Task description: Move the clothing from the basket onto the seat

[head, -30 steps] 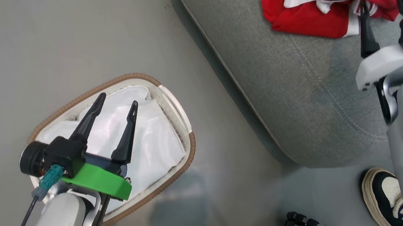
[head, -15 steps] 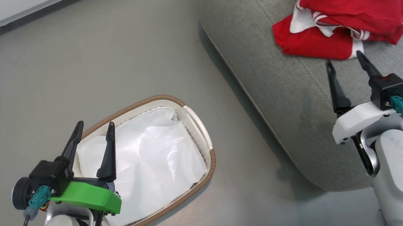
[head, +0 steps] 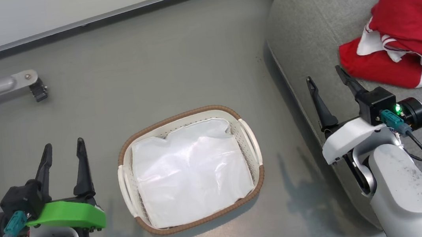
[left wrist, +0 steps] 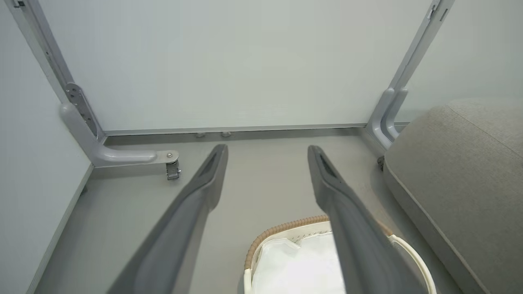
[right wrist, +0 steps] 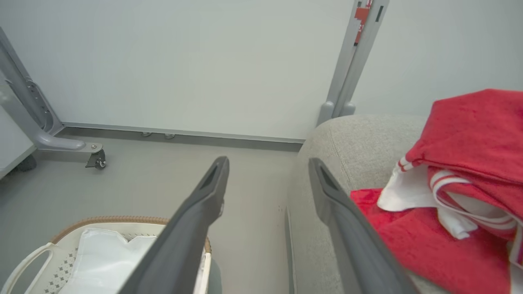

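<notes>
In the head view, the basket (head: pixel 179 116) is seen on the floor (head: pixel 150 69), with a white liner sheet (head: pixel 191 176) spread inside it. The clothing (head: pixel 413 43) is found well to the right of the basket, heaped on the seat (head: pixel 316 35), so the task is judged done or nearly so. The left gripper (head: pixel 63 143) is held just left of the basket, jaws spread wide with nothing between them. The right gripper (head: pixel 324 73) is held to the basket's right, over the seat's edge, likewise spread and unloaded. One finger lies close beside the red cloth, and contact cannot be told.

In the left wrist view, the left gripper (left wrist: pixel 266 148) is shown parted above the floor, with the basket (left wrist: pixel 286 226) below it.

In the right wrist view, the right gripper (right wrist: pixel 267 160) is shown parted. The basket (right wrist: pixel 102 220) is seen at one side and the clothing (right wrist: pixel 470 134) is crumpled on the seat (right wrist: pixel 359 134) at the other.

The garments are judged light, soft and limp, and sagging is to be expected when they are lifted. If tidying is wanted, a raised, bunched fold is best pinched rather than a flat layer, since one piece may slide off the other.
</notes>
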Motion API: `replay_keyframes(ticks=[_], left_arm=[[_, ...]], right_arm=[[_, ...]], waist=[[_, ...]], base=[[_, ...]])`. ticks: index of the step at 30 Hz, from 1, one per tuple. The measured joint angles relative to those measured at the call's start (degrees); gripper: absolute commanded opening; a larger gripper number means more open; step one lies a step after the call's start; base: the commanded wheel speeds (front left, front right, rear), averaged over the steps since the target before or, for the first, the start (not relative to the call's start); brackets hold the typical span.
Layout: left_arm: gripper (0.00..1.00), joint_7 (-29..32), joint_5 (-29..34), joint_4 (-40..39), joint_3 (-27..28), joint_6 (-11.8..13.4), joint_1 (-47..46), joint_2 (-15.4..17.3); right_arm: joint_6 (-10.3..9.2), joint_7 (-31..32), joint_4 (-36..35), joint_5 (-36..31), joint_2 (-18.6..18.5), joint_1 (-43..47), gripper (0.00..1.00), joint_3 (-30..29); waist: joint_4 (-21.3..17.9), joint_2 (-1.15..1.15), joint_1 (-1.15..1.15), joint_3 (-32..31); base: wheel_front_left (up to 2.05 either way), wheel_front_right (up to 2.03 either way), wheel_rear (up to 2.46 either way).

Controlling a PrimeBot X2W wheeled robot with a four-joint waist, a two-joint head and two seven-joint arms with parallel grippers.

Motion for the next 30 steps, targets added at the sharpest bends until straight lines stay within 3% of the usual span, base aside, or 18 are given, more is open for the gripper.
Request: replay_keyframes(ticks=[12,30], left_arm=[[1.00,0.0,3.0,1.3,5.8,0.0,3.4,-1.5],[1.00,0.0,4.3,1.4,7.3,0.0,12.0,-4.1]], right_arm=[[0.00,0.0,1.4,2.0,0.0,1.0,1.00,1.0],[0.00,0.0,0.2,4.4,0.0,11.1,1.00,0.5]], waist=[[6.2,0.00,0.00,-4.1],[7.8,0.00,0.00,-11.3]], base=[[0.00,0.00,0.00],[0.00,0.00,0.00]])
